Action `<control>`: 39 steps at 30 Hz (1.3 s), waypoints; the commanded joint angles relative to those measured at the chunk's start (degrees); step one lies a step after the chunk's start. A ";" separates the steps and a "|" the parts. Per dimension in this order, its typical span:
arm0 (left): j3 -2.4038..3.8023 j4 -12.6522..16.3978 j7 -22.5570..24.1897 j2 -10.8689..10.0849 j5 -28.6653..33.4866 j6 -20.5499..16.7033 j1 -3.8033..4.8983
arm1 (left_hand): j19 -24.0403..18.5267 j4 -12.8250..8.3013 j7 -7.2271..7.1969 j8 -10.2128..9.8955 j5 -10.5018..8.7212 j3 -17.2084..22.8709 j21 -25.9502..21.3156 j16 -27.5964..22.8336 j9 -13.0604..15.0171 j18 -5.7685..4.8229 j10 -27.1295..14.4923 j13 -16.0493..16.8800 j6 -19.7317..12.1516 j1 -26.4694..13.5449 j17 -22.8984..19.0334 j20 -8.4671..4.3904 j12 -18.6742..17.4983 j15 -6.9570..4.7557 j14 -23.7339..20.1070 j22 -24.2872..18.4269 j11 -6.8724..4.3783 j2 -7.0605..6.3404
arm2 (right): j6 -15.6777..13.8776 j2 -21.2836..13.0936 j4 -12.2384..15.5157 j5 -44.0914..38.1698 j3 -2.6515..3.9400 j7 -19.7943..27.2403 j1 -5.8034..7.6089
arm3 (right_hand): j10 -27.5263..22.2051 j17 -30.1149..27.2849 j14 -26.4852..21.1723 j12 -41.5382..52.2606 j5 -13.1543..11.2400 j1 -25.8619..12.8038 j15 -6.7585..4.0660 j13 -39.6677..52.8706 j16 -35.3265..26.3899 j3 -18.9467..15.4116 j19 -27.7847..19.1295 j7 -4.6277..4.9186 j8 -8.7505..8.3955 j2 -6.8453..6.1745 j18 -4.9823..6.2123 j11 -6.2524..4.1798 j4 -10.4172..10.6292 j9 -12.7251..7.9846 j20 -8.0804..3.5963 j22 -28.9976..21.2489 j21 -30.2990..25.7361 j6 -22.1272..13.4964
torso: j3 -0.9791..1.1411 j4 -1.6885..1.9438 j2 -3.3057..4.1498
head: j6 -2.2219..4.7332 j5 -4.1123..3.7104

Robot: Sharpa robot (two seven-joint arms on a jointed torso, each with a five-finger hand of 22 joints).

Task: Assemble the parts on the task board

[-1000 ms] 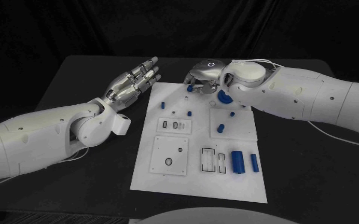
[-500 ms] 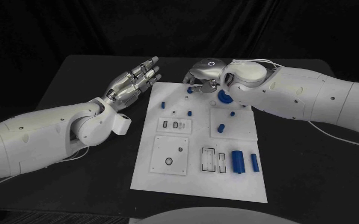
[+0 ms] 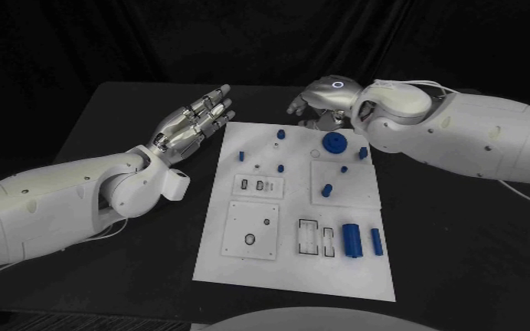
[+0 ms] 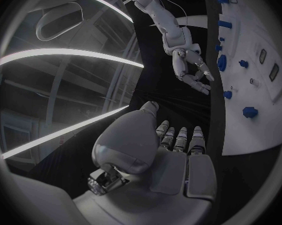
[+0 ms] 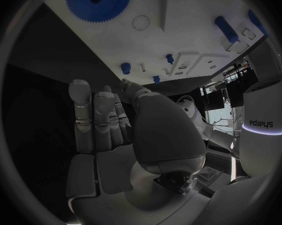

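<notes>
Both hands are empty right now: silver left hand (image 3: 194,122) flat with fingers pressed together beside the white rectangular task board (image 3: 254,266), silver right hand (image 3: 322,106) loosely curled just past its far edge. I'd go gently for the round blue toothed gear (image 3: 335,144) lying on the board, fingers round its rim

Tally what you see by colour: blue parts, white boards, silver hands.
Blue parts: 9
White task board: 1
Silver hands, left hand and right hand: 2
Total: 12
</notes>
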 commanded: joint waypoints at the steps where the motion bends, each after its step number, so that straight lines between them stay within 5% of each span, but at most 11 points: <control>1: 0.05 0.26 6.80 -0.11 0.01 0.16 0.10 | -0.17 -0.02 0.14 0.32 -0.01 0.25 -0.20 -0.21 0.09 0.40 0.03 -0.06 0.13 0.00 -0.09 0.36 -0.38 0.39 -0.13 -0.08 0.23 0.44 | -3.07 -3.22 3.41 0.68 0.02 -1.01 1.00 | 1.39 0.57 -0.11 0.98 0.50 0.34 -0.23 0.34 0.15 0.15 0.31 0.08 0.13 0.02 0.64 -0.47 -0.09 0.13 -0.08 1.13 0.60 1.06 | -0.02 -0.26 -0.06 | -0.26 0.08; 3: 0.05 0.30 6.76 -0.17 0.01 0.12 0.10 | -0.17 -0.02 0.14 0.32 -0.01 0.26 -0.20 -0.21 0.09 0.40 0.03 -0.06 0.14 0.00 -0.09 0.37 -0.38 0.39 -0.13 -0.08 0.23 0.43 | -3.46 -5.37 5.24 1.61 0.02 -0.75 1.41 | 5.63 1.92 0.86 3.30 2.02 1.59 -1.07 1.04 1.11 1.04 1.75 -0.43 0.51 0.18 0.29 -1.80 -0.64 0.23 -0.73 3.19 2.31 2.30 | -0.06 -0.35 -0.07 | -0.40 0.09; 8: 0.05 0.34 6.72 -0.16 0.01 0.18 0.10 | -0.17 -0.02 0.14 0.32 -0.01 0.26 -0.20 -0.21 0.09 0.40 0.03 -0.06 0.14 0.00 -0.09 0.37 -0.38 0.39 -0.13 -0.08 0.23 0.43 | -2.19 -9.06 7.34 4.12 0.01 -1.39 1.84 | 11.73 1.46 0.85 8.74 0.98 1.00 -1.56 3.87 0.66 -0.20 1.79 -0.85 0.43 -0.47 0.31 -3.57 -0.32 0.13 -1.24 3.36 2.09 3.08 | -0.10 -0.47 -0.04 | -0.58 0.21; 11: 0.05 0.36 6.69 -0.20 0.01 0.20 0.10 | -0.17 -0.02 0.14 0.32 -0.01 0.26 -0.20 -0.21 0.09 0.40 0.03 -0.06 0.14 0.00 -0.09 0.37 -0.38 0.39 -0.13 -0.08 0.23 0.43 | -0.56 -10.33 7.41 5.02 0.00 -2.61 1.72 | 9.76 0.36 0.48 18.43 -0.06 0.56 -2.31 11.74 -0.51 -2.09 1.32 -1.58 -0.36 -0.80 0.46 -4.45 0.37 -0.15 -2.17 2.92 0.70 3.16 | -0.14 -0.42 -0.08 | -0.71 0.08; 15: 0.04 0.32 6.67 -0.18 0.01 0.25 0.10 | -0.17 -0.02 0.14 0.32 -0.01 0.26 -0.20 -0.21 0.09 0.40 0.03 -0.06 0.14 0.00 -0.09 0.37 -0.38 0.39 -0.13 -0.08 0.23 0.43 | 1.24 -11.42 7.01 5.60 -0.01 -4.84 1.14 | 0.89 -3.21 -0.91 38.43 -1.28 -1.42 -2.33 29.29 -3.77 -4.94 0.06 -1.97 -0.59 -0.78 1.11 -5.23 2.24 -0.12 -2.59 0.66 -3.12 2.65 | -0.07 -0.35 -0.08 | -0.77 -0.19; 16: 0.04 0.32 6.66 -0.16 0.01 0.26 0.10 | -0.17 -0.02 0.14 0.32 -0.01 0.26 -0.20 -0.21 0.09 0.40 0.03 -0.06 0.14 0.00 -0.09 0.37 -0.38 0.39 -0.13 -0.08 0.23 0.43 | 1.60 -11.59 6.92 5.67 -0.01 -5.33 0.95 | 2.78 -4.05 -1.23 47.46 -1.33 -1.88 -2.46 39.37 -4.61 -5.40 -0.21 -2.32 -0.47 -0.42 1.21 -5.22 2.85 0.00 -2.52 -0.05 -4.38 3.01 | -0.07 -0.39 -0.07 | -0.75 -0.18; 19: 0.04 0.28 6.65 -0.07 0.01 0.31 0.09 | -0.17 -0.02 0.14 0.32 -0.01 0.26 -0.20 -0.21 0.09 0.40 0.03 -0.06 0.14 0.00 -0.09 0.37 -0.38 0.39 -0.13 -0.08 0.23 0.43 | 2.45 -12.03 6.66 5.82 -0.01 -6.53 0.28 | 6.55 -2.79 -0.78 56.90 -1.76 -3.35 -2.56 50.58 -3.94 -6.63 0.17 -2.27 -0.48 -0.31 1.11 -5.16 4.04 0.08 -2.42 0.03 -5.06 3.07 | 0.02 -0.29 -0.03 | -0.67 -0.32; 28: 0.04 0.07 6.63 0.18 0.01 0.51 0.08 | -0.17 -0.06 0.16 0.33 -0.01 0.42 -0.20 -0.21 0.09 0.38 0.03 -0.06 0.16 -0.03 -0.09 0.39 -0.38 0.44 -0.13 -0.08 0.25 0.37 | 2.86 -12.11 5.81 5.37 -0.01 -8.07 -1.03 | 20.02 17.11 4.79 72.73 -2.58 -5.87 -3.08 71.67 9.77 -9.50 5.84 -2.51 -0.48 0.28 -1.03 -5.61 5.76 0.23 -2.76 10.19 4.14 2.85 | 0.05 -0.28 -0.07 | -0.98 -0.58; 30: 0.04 0.04 6.62 0.20 0.01 0.55 0.07 | -0.17 -0.06 0.16 0.33 -0.01 0.42 -0.20 -0.21 0.09 0.38 0.03 -0.06 0.16 -0.03 -0.09 0.39 -0.38 0.44 -0.13 -0.08 0.25 0.37 | 2.73 -11.99 5.56 5.30 -0.01 -8.11 -1.26 | 25.84 26.56 7.50 77.17 -2.23 -6.33 -3.36 78.38 16.11 -10.22 8.94 -2.66 -0.37 0.52 -2.24 -5.81 5.94 0.34 -3.07 16.01 10.12 3.04 | 0.05 -0.27 -0.08 | -0.99 -0.70; 39: 0.04 -0.05 6.59 0.18 0.01 0.64 0.07 | -0.17 -0.06 0.16 0.33 -0.01 0.42 -0.20 -0.21 0.09 0.38 0.03 -0.06 0.16 -0.03 -0.09 0.39 -0.38 0.44 -0.13 -0.08 0.25 0.37 | 2.76 -11.37 4.85 5.17 -0.01 -7.89 -2.37 | 30.56 34.31 9.50 80.42 -2.19 -7.12 -3.67 83.78 20.84 -11.39 11.60 -2.75 -0.38 0.86 -3.38 -6.03 6.22 0.60 -3.41 21.67 15.76 3.21 | -0.01 -0.15 -0.18 | -0.98 -0.70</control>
